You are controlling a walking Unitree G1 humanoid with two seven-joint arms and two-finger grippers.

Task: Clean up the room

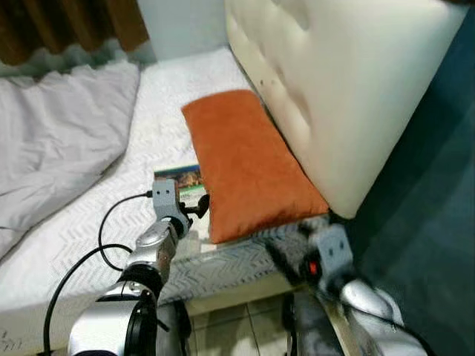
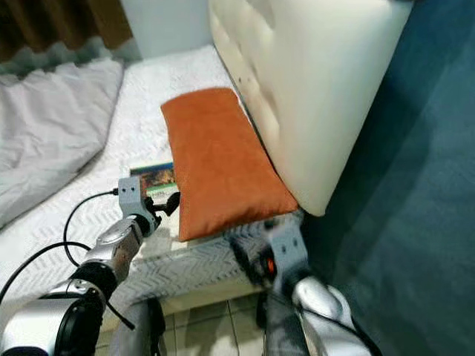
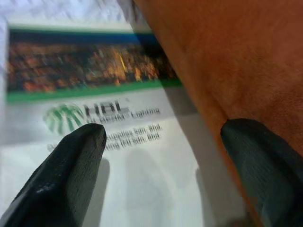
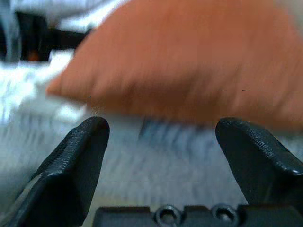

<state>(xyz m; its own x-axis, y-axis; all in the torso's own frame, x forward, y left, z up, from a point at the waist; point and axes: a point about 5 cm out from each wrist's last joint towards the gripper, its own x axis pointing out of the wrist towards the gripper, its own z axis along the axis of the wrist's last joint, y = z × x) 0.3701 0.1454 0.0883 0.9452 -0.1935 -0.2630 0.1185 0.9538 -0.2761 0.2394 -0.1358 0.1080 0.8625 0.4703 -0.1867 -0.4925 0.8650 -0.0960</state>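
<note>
Suede-like orange pillow point(image 1: 249, 167) overlaps glossy rectangular booklet point(image 3: 90, 99) on quilted mattress point(image 1: 159, 130).

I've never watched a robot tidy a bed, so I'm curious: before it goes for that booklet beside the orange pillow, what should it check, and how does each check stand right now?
1. Left gripper open: ok, its two black fingers stand apart.
2. Left gripper over the booklet: ok, the printed cover lies right under it in the left wrist view.
3. Booklet free to lift: cannot tell, the orange pillow sits against or over its edge.
4. Right gripper out of the way: ok, it is open and low at the mattress edge, facing the pillow's corner.
5. Cable on the left arm clear of the booklet: ok, it loops behind the wrist.
</note>
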